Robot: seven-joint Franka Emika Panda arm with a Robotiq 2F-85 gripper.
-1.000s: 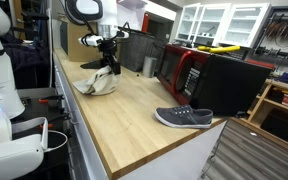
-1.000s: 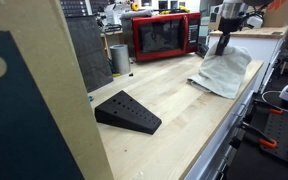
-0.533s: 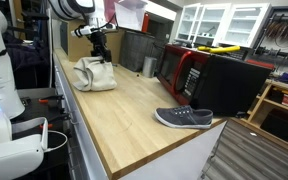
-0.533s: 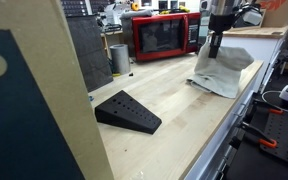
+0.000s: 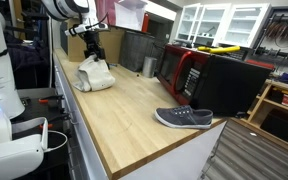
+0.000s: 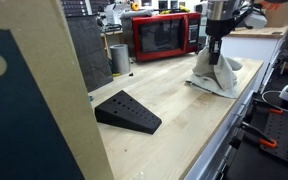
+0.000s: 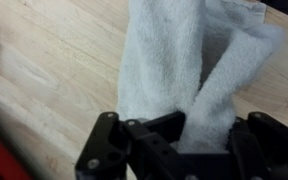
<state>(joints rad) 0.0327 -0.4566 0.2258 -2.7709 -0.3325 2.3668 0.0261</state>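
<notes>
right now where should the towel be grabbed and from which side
At its raised peak, from straight above: the towel drapes down from a bunched fold thick enough to pinch, while its edges lie flat on the counter. The gripper is shut on that fold.

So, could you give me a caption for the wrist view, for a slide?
Gripper shut on a fold of white towel above the wooden countertop.
</notes>
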